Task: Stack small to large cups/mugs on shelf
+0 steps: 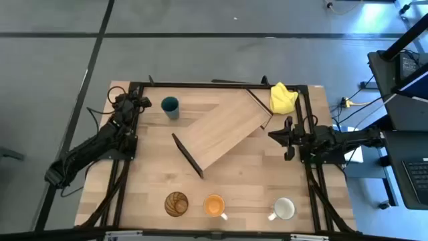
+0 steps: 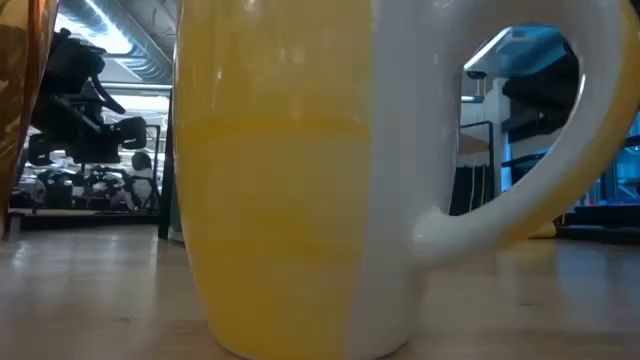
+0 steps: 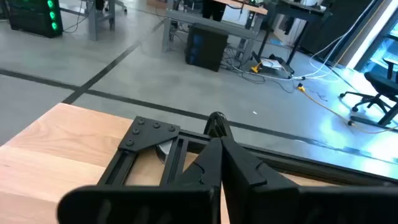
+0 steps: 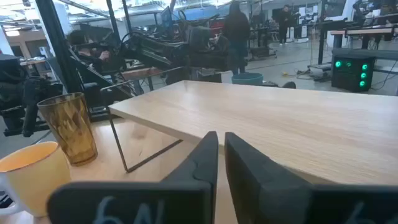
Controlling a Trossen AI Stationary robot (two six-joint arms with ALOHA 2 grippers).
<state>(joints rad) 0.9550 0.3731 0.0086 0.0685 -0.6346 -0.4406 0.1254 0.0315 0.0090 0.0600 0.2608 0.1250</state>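
Flat light-wood shelf (image 1: 224, 132) lies diagonal mid-bench; ribbed amber tumbler (image 1: 176, 203), orange mug (image 1: 215, 205), white mug (image 1: 284, 209) lined up along the edge. Right fingers (image 1: 288, 138) nearly together just beside the shelf, holding nothing; left fingers (image 3: 219, 163) pressed together, apart.

A grey concrete floor (image 1: 200, 27) crossed by dark lines surrounds the wooden table (image 1: 154, 177). Beyond it stand metal desks (image 3: 205, 28), a black office chair (image 3: 379, 93), loose cables (image 3: 292, 68) and green-lit equipment (image 4: 348, 71), under bright overhead lighting.
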